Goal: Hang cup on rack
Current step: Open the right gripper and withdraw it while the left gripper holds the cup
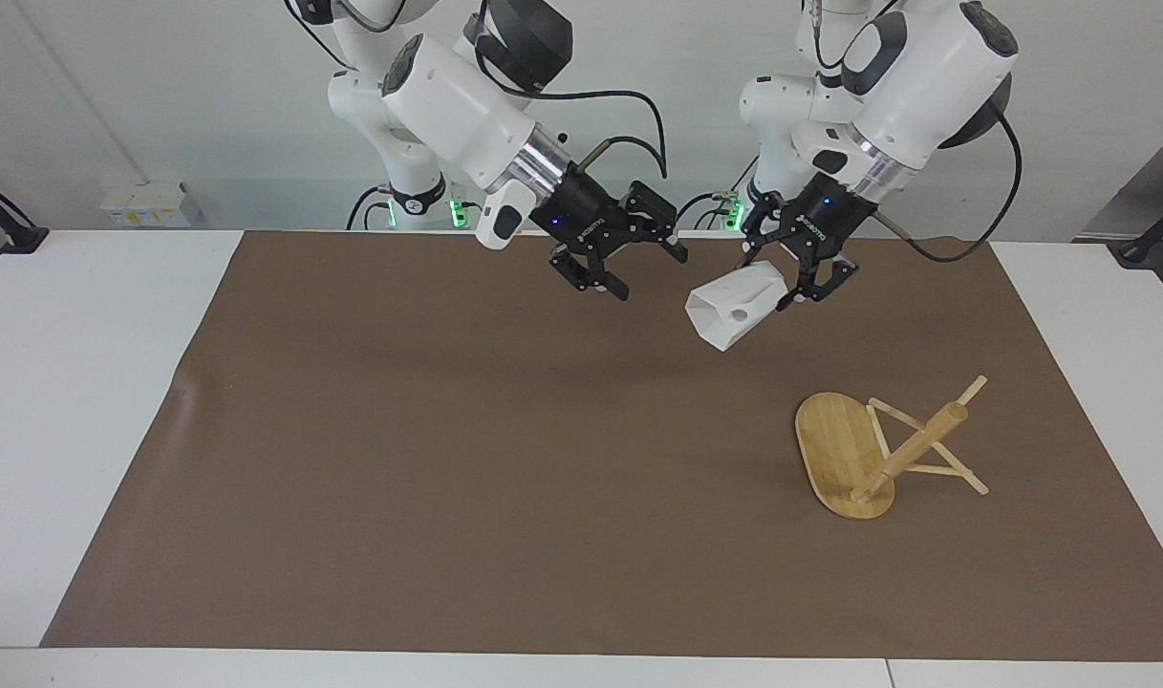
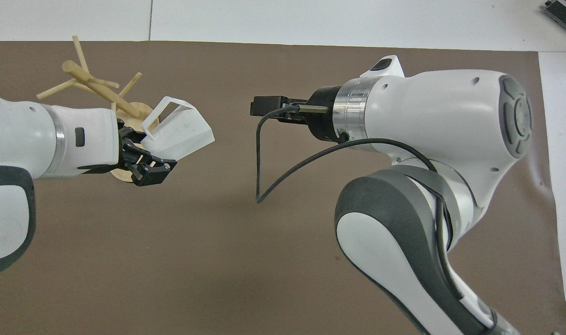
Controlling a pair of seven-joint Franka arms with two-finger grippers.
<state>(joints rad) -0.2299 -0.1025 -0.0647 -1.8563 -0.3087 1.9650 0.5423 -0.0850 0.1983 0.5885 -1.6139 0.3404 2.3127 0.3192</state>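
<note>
A small white brand marking is printed on the black body of the left gripper (image 1: 799,270) and of the right gripper (image 1: 612,269); its letters cannot be made out in either view. No other text, label, number or sign is readable anywhere in the scene.

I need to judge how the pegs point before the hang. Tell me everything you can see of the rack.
The rack looks like light bamboo: a flat oval base, a thick round post and thin stick pegs. It lies tipped over, base on edge and post slanting up, pegs toward the mat. It sits on that mat toward the left arm's end, farther from the robots than where the hands are. Nothing grips it.
</note>
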